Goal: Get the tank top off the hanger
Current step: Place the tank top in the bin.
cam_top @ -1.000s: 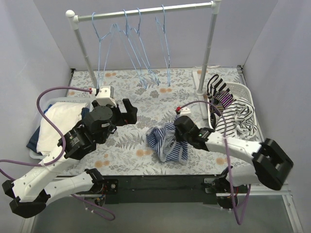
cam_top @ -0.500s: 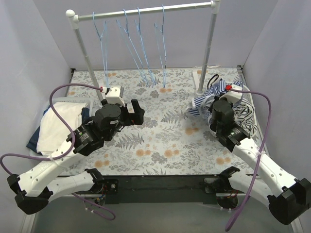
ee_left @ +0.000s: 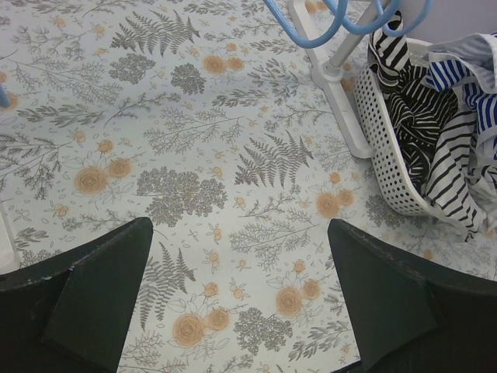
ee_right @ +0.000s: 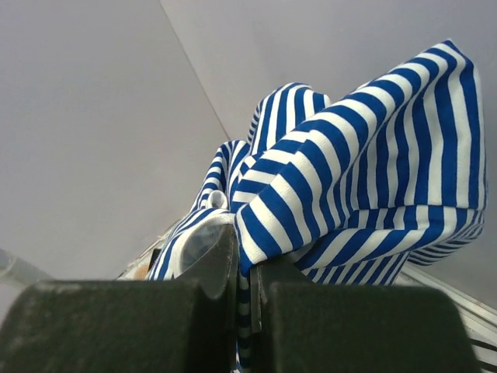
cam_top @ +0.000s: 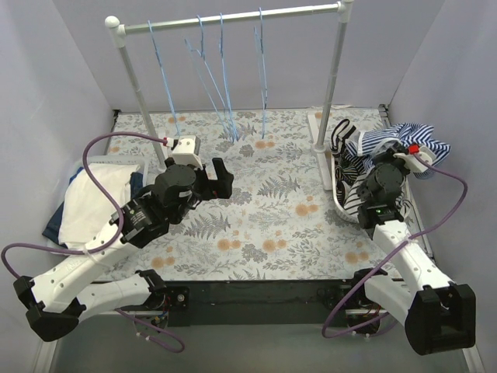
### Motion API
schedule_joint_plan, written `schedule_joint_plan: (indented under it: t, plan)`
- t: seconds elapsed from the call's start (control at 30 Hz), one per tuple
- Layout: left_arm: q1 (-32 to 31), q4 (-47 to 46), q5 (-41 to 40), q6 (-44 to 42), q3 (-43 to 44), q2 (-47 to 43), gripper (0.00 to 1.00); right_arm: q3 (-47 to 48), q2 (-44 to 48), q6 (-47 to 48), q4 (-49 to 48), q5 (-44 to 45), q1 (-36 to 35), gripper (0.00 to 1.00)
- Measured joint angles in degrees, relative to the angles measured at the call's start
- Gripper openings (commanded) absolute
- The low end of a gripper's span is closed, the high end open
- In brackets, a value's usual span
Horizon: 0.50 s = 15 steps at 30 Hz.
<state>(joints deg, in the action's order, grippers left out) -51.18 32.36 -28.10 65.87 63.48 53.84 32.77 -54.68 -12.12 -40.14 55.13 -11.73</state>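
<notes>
The blue-and-white striped tank top hangs bunched from my right gripper above the white basket at the far right. In the right wrist view the fingers are pinched shut on a fold of the tank top. Several bare blue hangers hang on the rail. My left gripper is open and empty over the floral table, its fingers spread wide in the left wrist view.
The basket holds black-and-white striped garments. A pile of white and dark clothes lies at the left edge. The rack's posts stand at back left and back right.
My right arm has swung from the table's middle to the far right, carrying the tank top up over the basket. My left gripper has shifted slightly right. The hangers have swung.
</notes>
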Motion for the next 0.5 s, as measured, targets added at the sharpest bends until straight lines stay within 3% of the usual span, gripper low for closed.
schedule_joint_plan:
  t: [0.4, 0.5]
  plan:
    - [0.0, -0.9, 2.4, -0.5, -0.2, 1.1, 0.98, -0.9, -6.3, -6.5, 9.0, -12.3, 0.9, 0.01]
    - [0.0, -1.1, 4.2, -1.0, -0.7, 1.9, 0.98, -1.9, -6.9, -8.8, 12.0, -13.4, 1.3, 0.38]
